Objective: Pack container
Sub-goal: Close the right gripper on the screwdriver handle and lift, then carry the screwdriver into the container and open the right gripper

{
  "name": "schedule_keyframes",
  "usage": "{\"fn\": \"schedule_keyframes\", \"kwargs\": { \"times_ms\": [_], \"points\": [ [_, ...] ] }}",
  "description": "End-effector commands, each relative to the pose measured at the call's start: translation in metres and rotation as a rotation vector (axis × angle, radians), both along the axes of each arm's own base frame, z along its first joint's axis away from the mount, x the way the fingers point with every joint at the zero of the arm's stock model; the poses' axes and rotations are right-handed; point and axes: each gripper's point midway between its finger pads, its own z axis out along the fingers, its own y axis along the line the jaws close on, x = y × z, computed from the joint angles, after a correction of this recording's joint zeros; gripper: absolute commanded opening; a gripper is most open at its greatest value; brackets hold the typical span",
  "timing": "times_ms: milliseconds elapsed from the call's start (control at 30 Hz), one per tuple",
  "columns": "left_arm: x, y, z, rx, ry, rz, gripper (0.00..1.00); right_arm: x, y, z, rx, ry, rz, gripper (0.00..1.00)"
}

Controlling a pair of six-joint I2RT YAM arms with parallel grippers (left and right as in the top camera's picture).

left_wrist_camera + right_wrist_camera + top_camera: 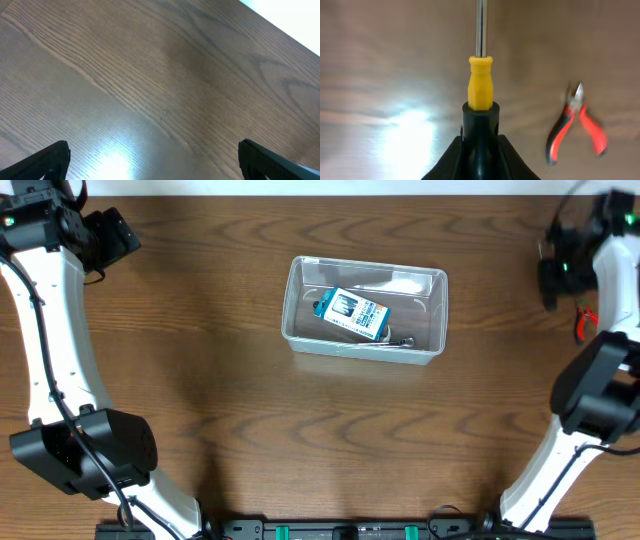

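Dark wood-grain table (200, 380) with some glare. The clear container (291, 310) lies long-side left-to-right, open top up. Left gripper (152, 156) is spread wide, right gripper (479, 152) is pinching a screwdriver (480, 87).

And here's the counter (200, 330): a dark brown wood-grain top with wavy figure running across it. It fills the overhead view almost edge to edge, with a pale strip along the far side. Sitting on it, near the middle and a touch toward the far edge, is the clear container (292, 300), flat on its base with its long sides running left to right. Way over at the right edge, red-handled pliers (575, 125) lie flat on the wood, handles spread, well apart from the container. Bright glare patches gleam on the surface in both wrist views, and the grain streaks diagonally in the left one.
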Motion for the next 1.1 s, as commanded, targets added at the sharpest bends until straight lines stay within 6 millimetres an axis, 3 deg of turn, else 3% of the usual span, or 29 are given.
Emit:
{"fn": "schedule_keyframes", "kwargs": {
  "times_ms": [0,167,233,433,567,767,933,1067],
  "points": [
    [0.000,0.003,0.000,0.013,0.006,0.007,0.98,0.026,0.043,0.042,-0.016,-0.099,0.114,0.02],
    [0.000,0.003,0.000,0.013,0.006,0.007,0.98,0.041,0.121,0.085,-0.052,-0.181,0.347,0.02],
    [0.000,0.003,0.000,0.013,0.006,0.007,0.98,0.040,0.154,0.091,-0.063,-0.192,0.448,0.02],
    [0.000,0.003,0.000,0.013,0.006,0.007,0.98,0.016,0.247,0.082,-0.060,-0.149,0.756,0.02],
    [0.000,0.003,0.000,0.013,0.006,0.007,0.98,0.000,0.289,0.070,-0.063,-0.120,0.885,0.02],
    [0.000,0.003,0.000,0.013,0.006,0.007,0.98,-0.029,0.320,0.028,-0.050,-0.007,0.977,0.03],
    [0.000,0.003,0.000,0.013,0.006,0.007,0.98,-0.049,0.322,-0.014,-0.040,0.093,0.997,0.02],
    [0.000,0.003,0.000,0.013,0.006,0.007,0.98,-0.060,0.318,-0.036,-0.030,0.147,0.998,0.03]
  ]
}}
